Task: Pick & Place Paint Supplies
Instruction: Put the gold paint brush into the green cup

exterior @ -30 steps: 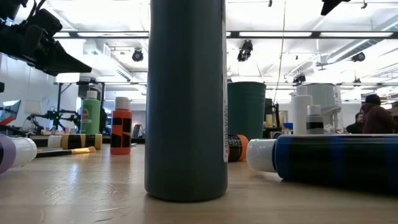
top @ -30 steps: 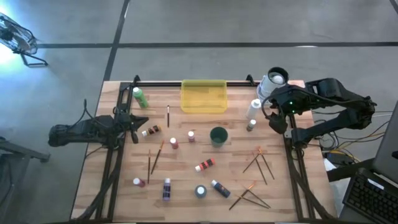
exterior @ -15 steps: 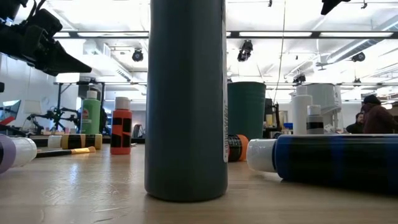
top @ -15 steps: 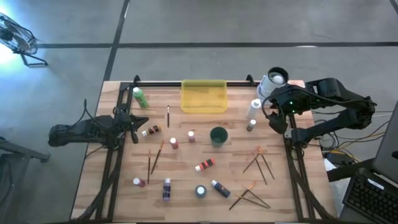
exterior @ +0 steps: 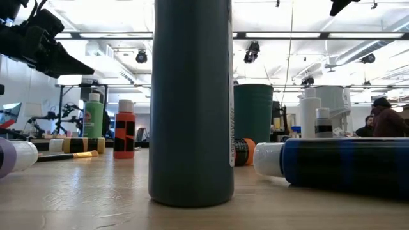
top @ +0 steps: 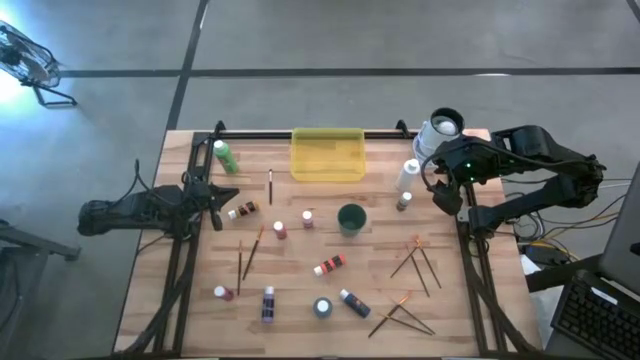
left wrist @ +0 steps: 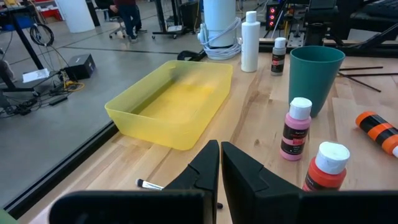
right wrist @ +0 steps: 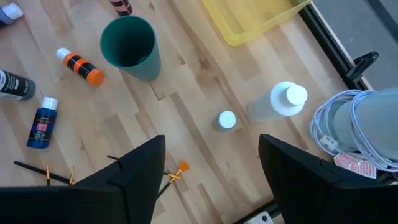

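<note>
Small paint bottles are scattered on the wooden table: a green one far left, a white one and a small one far right, and an orange-black one lying mid-table. Thin brushes lie in loose heaps on the right. My left gripper is shut and holds nothing, level at the table's left edge. High over the table's right side, my right gripper points down, open, above the small bottle and the white bottle.
A yellow tray sits at the far edge, and a dark green cup stands mid-table. A white cable-wrapped cylinder stands at the far right corner. In the low view a grey bottle fills the foreground.
</note>
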You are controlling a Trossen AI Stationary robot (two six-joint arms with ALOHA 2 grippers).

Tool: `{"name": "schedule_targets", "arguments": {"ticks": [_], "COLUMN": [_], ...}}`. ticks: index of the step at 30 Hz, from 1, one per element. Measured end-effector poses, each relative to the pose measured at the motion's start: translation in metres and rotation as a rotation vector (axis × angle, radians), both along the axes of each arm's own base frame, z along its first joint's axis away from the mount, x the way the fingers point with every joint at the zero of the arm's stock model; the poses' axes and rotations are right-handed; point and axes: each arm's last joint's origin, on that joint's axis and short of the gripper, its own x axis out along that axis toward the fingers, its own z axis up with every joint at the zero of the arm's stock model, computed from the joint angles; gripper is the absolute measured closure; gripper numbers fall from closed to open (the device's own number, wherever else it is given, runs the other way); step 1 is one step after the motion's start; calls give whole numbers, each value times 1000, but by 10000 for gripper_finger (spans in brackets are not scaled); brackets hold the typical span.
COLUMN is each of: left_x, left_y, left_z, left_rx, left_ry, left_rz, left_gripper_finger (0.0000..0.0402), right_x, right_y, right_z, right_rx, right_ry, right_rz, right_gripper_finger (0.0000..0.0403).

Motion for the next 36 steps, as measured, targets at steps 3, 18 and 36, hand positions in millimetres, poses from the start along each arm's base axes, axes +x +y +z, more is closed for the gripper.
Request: {"name": "schedule_targets", "arguments": {"ticks": [3,18,36], "left_x": [0,0,0], "left_y": [0,0,0], "left_z": [0,0,0], "left_rx": [0,0,0], "left_ry": [0,1,1], "left_rz": [0,0,0], "left_gripper_finger": [378,378,378], "right_x": [0,4,33], "right_y": [0,0,21], "right_z": [0,-2,-21], "right_rx": [0,-17,87], "right_ry": [0,23,130], "right_rz": [0,39,155], "right_gripper_finger": [147,177,189]}}
